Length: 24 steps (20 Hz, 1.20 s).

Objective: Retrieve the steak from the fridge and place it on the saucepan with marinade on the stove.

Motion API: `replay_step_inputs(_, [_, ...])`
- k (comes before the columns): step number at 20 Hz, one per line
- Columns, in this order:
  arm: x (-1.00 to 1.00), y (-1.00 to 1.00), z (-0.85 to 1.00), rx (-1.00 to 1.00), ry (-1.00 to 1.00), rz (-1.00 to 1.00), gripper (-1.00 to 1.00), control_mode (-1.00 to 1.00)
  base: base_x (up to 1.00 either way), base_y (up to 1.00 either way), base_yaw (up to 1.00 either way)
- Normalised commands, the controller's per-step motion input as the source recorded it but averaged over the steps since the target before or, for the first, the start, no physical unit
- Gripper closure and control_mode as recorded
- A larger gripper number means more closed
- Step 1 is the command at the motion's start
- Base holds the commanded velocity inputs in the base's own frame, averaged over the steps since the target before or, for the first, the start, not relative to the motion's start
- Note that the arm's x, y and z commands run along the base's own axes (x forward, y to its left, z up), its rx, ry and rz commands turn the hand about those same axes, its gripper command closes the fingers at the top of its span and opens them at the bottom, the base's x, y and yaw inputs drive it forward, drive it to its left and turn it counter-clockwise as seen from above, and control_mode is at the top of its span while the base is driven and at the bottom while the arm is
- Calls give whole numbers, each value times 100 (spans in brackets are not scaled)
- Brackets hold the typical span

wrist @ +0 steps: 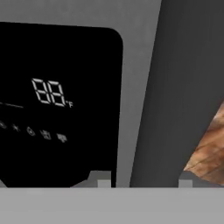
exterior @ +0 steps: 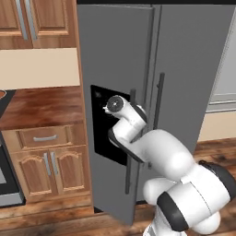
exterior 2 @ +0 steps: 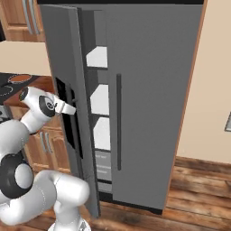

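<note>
Currently our gripper (wrist: 144, 180) sits spread, fingertips either side of the left door handle (wrist: 168, 87) on the fridge (exterior 2: 149, 90), beside its black display panel (wrist: 57, 100). Left door stands ajar, white shelves (exterior 2: 100, 99) visible inside. Saucepan (exterior 2: 20, 78) with marinade sits on the stove (exterior 2: 9, 88), far left.

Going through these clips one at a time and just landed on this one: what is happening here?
The white arm is working on the fridge. Its tool sits at the left door's dark handle, fingertips either side of it with some room to spare. That left door is swung part way open, and white shelves show through the gap. The right door is closed. On the stove at the far left, the saucepan waits.
</note>
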Motion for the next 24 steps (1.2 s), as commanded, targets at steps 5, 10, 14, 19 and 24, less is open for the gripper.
replay_step_inputs(5, [-33,96,-6,0,12,-12,100,-100,0,0,0])
replay_step_inputs(10, [-36,97,-8,0,13,-11,100,-100,0,0,0])
replay_step_inputs(14, [-38,97,-14,0,13,-10,100,-100,0,0,0])
replay_step_inputs(19, [-42,99,-34,0,8,-7,100,-100,0,0,0])
replay_step_inputs(24, [-20,57,-23,0,-2,-4,100,-100,0,0,0])
